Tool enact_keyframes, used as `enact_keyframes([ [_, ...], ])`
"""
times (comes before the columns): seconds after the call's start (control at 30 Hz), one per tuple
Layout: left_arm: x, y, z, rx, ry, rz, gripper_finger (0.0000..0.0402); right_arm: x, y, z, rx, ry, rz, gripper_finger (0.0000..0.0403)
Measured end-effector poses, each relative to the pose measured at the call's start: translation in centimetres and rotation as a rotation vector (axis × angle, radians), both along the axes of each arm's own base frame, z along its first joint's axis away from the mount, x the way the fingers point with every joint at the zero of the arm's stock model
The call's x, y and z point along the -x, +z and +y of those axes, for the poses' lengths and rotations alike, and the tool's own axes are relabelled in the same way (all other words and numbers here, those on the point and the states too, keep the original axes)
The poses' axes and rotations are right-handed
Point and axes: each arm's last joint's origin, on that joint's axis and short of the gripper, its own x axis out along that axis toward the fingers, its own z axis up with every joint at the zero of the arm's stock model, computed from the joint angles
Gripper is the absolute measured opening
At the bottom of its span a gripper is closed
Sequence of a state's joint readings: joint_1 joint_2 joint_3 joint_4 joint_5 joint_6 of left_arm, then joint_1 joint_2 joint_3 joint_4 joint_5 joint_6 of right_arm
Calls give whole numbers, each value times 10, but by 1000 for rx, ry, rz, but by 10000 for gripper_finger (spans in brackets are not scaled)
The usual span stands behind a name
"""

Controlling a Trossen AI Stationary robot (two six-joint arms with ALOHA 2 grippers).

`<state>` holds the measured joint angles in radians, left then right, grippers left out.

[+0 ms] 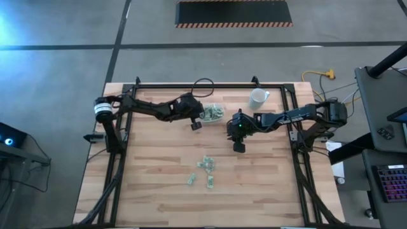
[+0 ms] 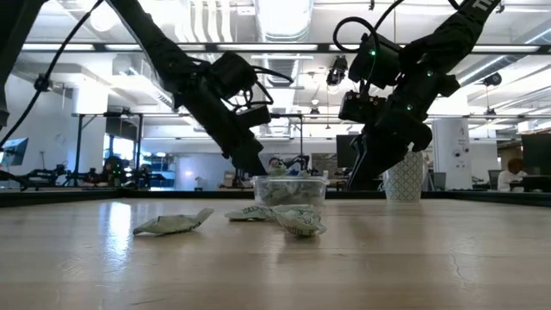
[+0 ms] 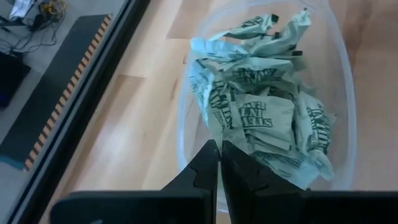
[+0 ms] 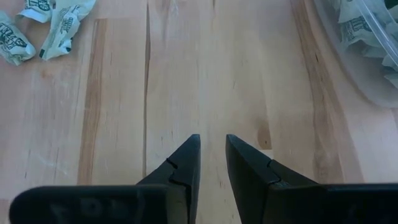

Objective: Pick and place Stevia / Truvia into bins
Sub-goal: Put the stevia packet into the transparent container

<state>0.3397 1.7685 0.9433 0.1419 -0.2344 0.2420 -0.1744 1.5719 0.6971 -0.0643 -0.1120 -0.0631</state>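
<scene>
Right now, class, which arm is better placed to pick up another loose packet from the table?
The right gripper: empty, slightly open, nearer the loose packets. The left gripper is shut beside the clear container.

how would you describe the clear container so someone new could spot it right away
Start at the wooden table and look to its far edge, between the two arms. The clear container sits there, stuffed with green packets. Unlike the white cup nearby, it is see-through and shallow.
</scene>
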Motion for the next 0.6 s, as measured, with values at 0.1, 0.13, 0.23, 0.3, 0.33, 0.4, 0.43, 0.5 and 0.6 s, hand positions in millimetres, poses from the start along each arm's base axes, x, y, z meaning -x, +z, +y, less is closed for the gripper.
enact_keyframes([
  [0.1,-1,3,0,-1,2,8,14,0,0,0,-1,-1,0,71],
  [0.13,-1,3,0,0,3,12,23,0,0,0,-1,0,0,72],
  [0.23,-1,3,0,1,2,14,63,0,0,0,-1,-2,0,76],
  [0.3,-1,6,0,-2,3,5,93,0,0,0,-2,-3,1,77],
  [0.33,-1,8,0,-4,2,-1,108,0,0,0,-2,-3,1,77],
  [0.4,-1,13,0,-8,4,-18,136,0,0,0,-2,-3,2,75],
  [0.43,0,17,0,-6,8,-31,149,1,-1,0,-2,-3,2,74],
  [0.5,3,26,-1,-3,16,-63,171,1,-1,0,-2,-2,4,70],
  [0.6,9,39,-6,0,8,-69,194,2,-2,0,-2,-1,7,68],
])
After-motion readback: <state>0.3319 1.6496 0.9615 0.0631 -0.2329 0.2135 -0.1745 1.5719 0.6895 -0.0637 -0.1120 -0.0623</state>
